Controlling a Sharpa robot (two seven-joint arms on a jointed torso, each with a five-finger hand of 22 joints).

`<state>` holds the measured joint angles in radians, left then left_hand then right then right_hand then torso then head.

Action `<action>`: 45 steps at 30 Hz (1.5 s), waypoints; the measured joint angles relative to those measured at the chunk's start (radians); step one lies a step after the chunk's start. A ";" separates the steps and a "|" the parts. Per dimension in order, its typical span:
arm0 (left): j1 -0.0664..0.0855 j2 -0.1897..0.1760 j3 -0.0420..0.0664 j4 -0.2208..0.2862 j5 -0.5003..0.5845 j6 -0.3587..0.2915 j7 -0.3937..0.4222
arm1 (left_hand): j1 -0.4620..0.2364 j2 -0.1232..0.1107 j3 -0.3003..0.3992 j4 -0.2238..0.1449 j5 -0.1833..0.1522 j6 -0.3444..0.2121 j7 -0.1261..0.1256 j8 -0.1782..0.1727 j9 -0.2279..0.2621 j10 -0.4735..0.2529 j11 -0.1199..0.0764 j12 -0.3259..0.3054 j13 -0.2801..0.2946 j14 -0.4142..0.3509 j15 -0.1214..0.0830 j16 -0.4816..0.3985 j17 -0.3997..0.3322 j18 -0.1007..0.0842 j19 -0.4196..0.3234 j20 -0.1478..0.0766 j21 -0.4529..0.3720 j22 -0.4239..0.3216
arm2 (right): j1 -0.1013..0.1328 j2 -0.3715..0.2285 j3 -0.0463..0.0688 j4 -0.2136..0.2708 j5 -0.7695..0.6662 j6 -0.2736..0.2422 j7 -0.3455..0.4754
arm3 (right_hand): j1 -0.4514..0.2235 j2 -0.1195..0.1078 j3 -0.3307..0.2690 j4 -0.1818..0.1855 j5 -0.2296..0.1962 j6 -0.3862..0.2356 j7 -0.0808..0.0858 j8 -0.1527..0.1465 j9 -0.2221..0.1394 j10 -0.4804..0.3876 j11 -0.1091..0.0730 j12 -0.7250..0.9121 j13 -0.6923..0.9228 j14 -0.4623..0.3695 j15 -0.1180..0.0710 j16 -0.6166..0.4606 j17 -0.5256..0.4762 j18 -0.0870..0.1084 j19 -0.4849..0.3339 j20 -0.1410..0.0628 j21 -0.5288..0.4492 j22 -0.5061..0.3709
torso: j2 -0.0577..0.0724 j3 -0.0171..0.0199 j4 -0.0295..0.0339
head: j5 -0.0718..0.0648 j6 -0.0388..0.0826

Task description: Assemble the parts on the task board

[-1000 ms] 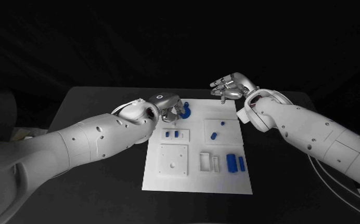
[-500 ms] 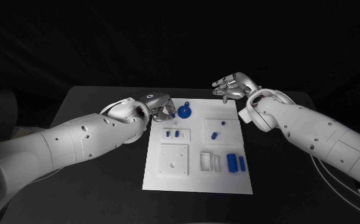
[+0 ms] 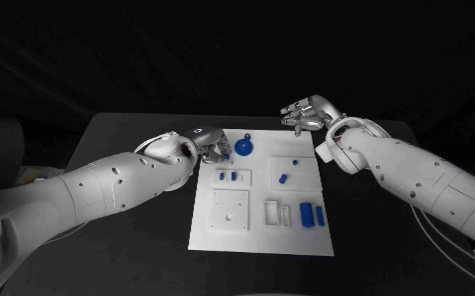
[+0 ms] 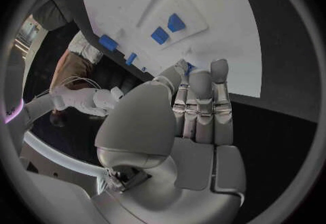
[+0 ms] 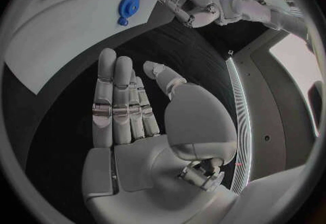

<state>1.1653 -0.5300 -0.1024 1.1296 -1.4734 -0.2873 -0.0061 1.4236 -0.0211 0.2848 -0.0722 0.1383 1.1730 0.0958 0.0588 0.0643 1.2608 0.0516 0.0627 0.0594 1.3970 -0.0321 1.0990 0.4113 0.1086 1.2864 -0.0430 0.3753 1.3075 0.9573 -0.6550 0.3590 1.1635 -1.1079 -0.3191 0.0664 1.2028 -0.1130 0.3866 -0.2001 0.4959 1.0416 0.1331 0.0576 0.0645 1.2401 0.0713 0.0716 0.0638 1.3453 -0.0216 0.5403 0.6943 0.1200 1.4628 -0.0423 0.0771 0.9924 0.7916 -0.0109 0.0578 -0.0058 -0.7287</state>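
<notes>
We see the white task board (image 3: pixel 259 237) at the middle of the black table (image 3: pixel 119 145). A round blue part (image 3: pixel 244 148) lies near the board's far edge, with further small blue parts (image 3: pixel 311 215) toward its near right corner. The left hand (image 3: pixel 213 143) hovers at the board's far left corner, fingers curled towards the thumb, holding a small blue part. The right hand (image 3: pixel 309 115) hangs beyond the far right corner, fingers extended, empty.

White task board (image 3: pixel 259 234) on black table (image 3: pixel 129 145)
</notes>
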 measured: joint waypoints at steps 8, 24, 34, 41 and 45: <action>-0.005 0.013 -0.004 -0.020 0.000 0.007 0.000 | 0.000 0.000 0.000 0.000 0.000 0.000 0.000 -0.001 0.000 0.000 0.000 0.000 0.000 0.000 0.000 -0.004 0.000 -0.001 -0.004 -0.004 0.000 0.000 | 0.000 0.001 0.000 0.000 0.000 0.000 0.000 | 0.000 0.000 0.000 0.000 0.000 0.000 0.000 0.000 0.000 0.000 0.000 0.000 0.000 0.000 0.000 0.000 0.000 0.010 0.000 0.000 0.000 0.000 | 0.000 0.0009 -0.0001 | 0.000 -0.001; -0.013 0.029 -0.007 -0.037 0.000 0.014 0.001 | 0.000 0.000 0.000 0.000 0.000 -0.001 -0.001 -0.002 -0.001 0.000 0.000 0.000 0.000 0.000 0.000 -0.004 -0.001 -0.001 -0.004 -0.004 0.000 0.000 | 0.000 0.004 0.000 0.001 0.000 0.000 0.000 | 0.000 0.000 0.000 0.000 0.004 0.000 0.000 0.000 0.000 0.000 0.000 0.000 0.000 0.000 0.000 0.000 0.000 0.010 0.000 0.000 0.000 0.003 | 0.000 0.0012 -0.0006 | -0.006 -0.003; -0.015 0.039 -0.011 -0.045 0.000 0.018 0.001 | 0.000 0.000 0.000 0.000 0.000 -0.001 -0.001 -0.002 0.000 0.000 0.000 0.000 0.000 0.000 0.000 -0.004 -0.001 -0.001 -0.004 -0.004 0.000 0.000 | 0.000 0.004 0.000 0.001 0.000 0.000 0.000 | 0.000 0.000 0.000 0.000 0.004 0.000 0.000 0.000 0.000 0.000 0.000 0.000 0.000 0.000 0.000 0.000 0.000 0.009 0.000 0.000 0.000 0.003 | 0.000 0.0007 -0.0004 | -0.005 -0.003; -0.016 0.045 -0.013 -0.051 0.000 0.018 0.002 | 0.000 0.000 0.000 0.000 0.000 -0.005 0.002 -0.002 0.000 -0.007 0.000 0.000 0.000 0.000 0.000 -0.004 -0.001 -0.002 -0.004 -0.004 0.000 0.000 | 0.000 0.004 0.000 0.002 0.000 0.000 0.000 | 0.000 0.000 0.000 0.000 0.004 0.000 0.000 0.000 0.000 0.000 0.000 0.000 0.000 0.000 0.000 0.000 0.000 0.008 0.000 0.000 0.000 0.003 | 0.000 0.0001 -0.0002 | -0.007 -0.004; -0.017 0.047 -0.014 -0.053 0.002 0.018 0.002 | 0.000 0.000 0.000 0.000 0.000 -0.005 0.002 -0.002 0.000 -0.007 0.000 0.000 0.000 0.000 0.000 -0.004 -0.001 -0.002 -0.004 -0.003 0.000 0.000 | 0.000 0.004 0.000 0.002 0.000 0.000 0.000 | 0.000 0.000 0.000 0.000 0.004 0.000 0.000 0.000 0.000 0.000 0.000 0.000 0.000 0.000 0.000 0.000 0.000 0.004 0.000 0.000 0.000 0.003 | 0.000 0.0002 0.0000 | -0.010 -0.006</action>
<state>1.1479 -0.4831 -0.1168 1.0769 -1.4719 -0.2688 -0.0038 1.4236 -0.0212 0.2848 -0.0722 0.1383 1.1675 0.0975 0.0568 0.0641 1.2538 0.0519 0.0627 0.0593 1.3970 -0.0321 1.0951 0.4106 0.1070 1.2829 -0.0465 0.3752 1.3076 0.9573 -0.6509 0.3590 1.1650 -1.1079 -0.3190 0.0668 1.2028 -0.1130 0.3866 -0.2001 0.4997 1.0418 0.1329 0.0576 0.0644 1.2401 0.0713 0.0716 0.0639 1.3454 -0.0216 0.5403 0.6944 0.1239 1.4628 -0.0422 0.0771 0.9951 0.7917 -0.0107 0.0578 -0.0155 -0.7345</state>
